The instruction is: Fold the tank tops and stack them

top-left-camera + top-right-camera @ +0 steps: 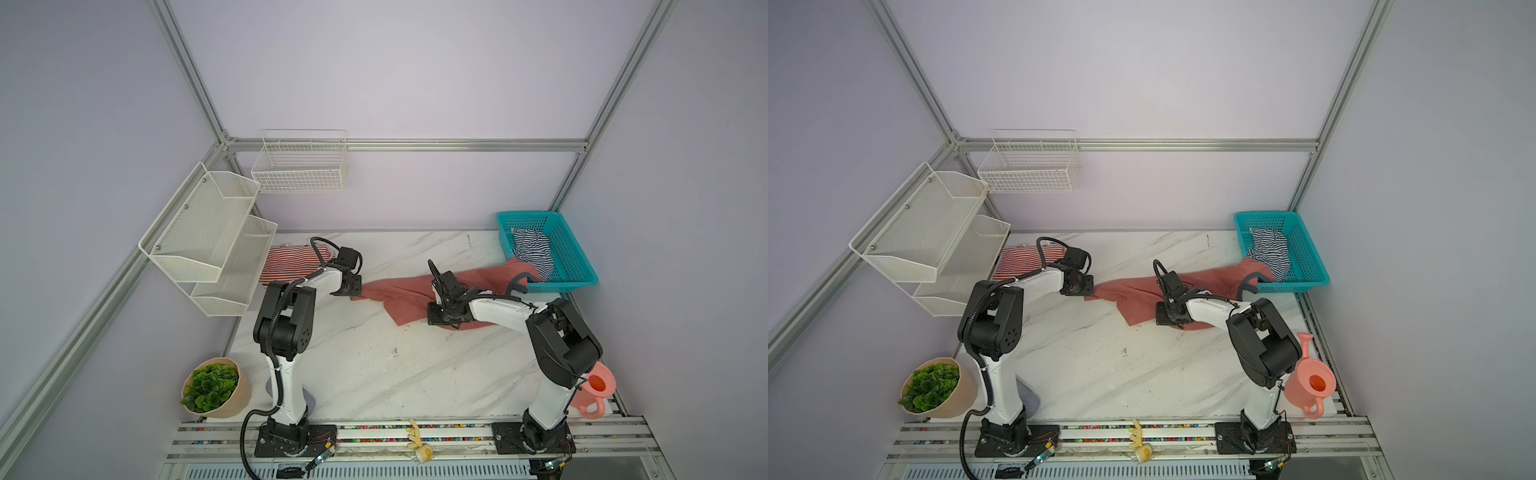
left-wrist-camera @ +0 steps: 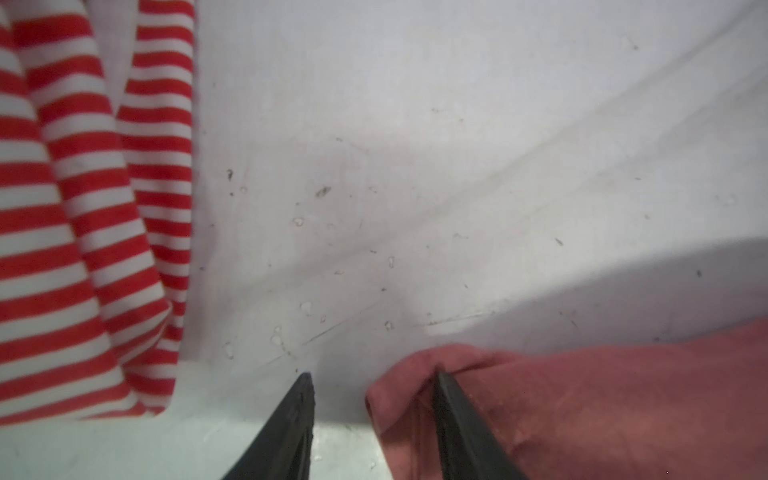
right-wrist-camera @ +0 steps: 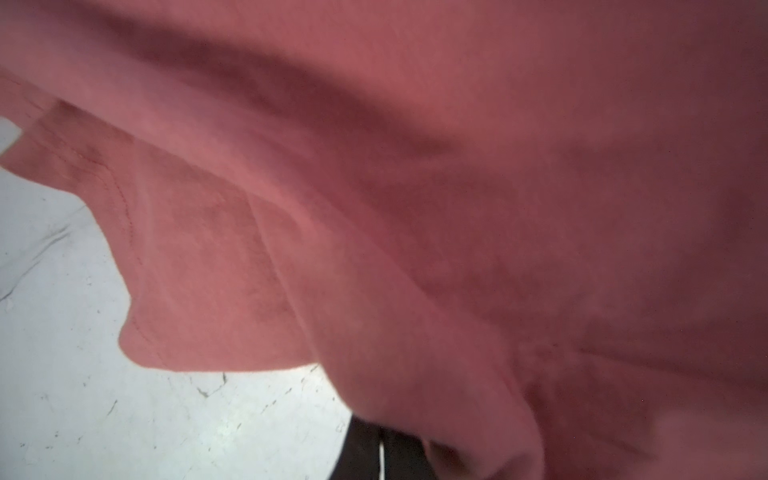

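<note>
Mid-bench [image 1: 374, 374], salmon tank top [image 1: 395, 295] spread, strap end at teal basket [image 1: 528, 215]; L jaws part-open astride its corner, R jaws shut by cloth, grip unclear. Red-striped top [image 1: 286, 262] back-left, navy-striped top [image 1: 532, 249] in basket.

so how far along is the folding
Done, it seems: the red-striped top lies folded at the back left. In hand: the salmon top, spread unfolded, one end on the basket rim; left pincer open at its corner, right pincer shut beside it. Left: the navy-striped top in the basket, then stacking.
</note>
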You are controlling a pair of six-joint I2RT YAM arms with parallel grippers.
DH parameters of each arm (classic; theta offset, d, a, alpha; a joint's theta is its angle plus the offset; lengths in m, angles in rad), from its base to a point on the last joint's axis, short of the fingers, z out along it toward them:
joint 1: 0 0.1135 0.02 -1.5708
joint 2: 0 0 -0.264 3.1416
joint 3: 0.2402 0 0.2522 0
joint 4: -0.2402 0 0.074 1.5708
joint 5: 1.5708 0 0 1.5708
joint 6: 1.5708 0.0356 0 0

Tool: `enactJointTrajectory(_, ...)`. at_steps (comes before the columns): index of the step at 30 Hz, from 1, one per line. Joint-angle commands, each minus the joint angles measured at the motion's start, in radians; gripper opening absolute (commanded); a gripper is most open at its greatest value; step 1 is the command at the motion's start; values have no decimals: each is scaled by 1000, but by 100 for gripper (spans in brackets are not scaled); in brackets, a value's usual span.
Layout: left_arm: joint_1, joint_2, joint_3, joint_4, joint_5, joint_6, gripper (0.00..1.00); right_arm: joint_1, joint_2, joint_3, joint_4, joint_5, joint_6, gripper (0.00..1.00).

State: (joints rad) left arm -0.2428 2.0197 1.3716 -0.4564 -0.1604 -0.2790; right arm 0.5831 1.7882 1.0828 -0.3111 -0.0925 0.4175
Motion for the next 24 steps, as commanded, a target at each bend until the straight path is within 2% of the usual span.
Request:
enactJointTrajectory(1,5,7,55,-14,30,-13,35,-18,-86,25,-31,36,2,0)
enactJointTrajectory(8,5,-19,-9,-12,70,-40,0,-60,-164,88,-94,34,-67,0)
enactJointTrajectory(14,-1,-77,-100,0,133,-83,0,-139,-133,183,-148,-5,-146,0)
enactJointTrajectory(21,-34,-187,-254,10,189,-138,0,-186,46,377,-218,-51,-230,0)
enactJointTrajectory(24,-57,-247,-321,13,202,-167,0,-190,153,471,-257,-70,-260,10)
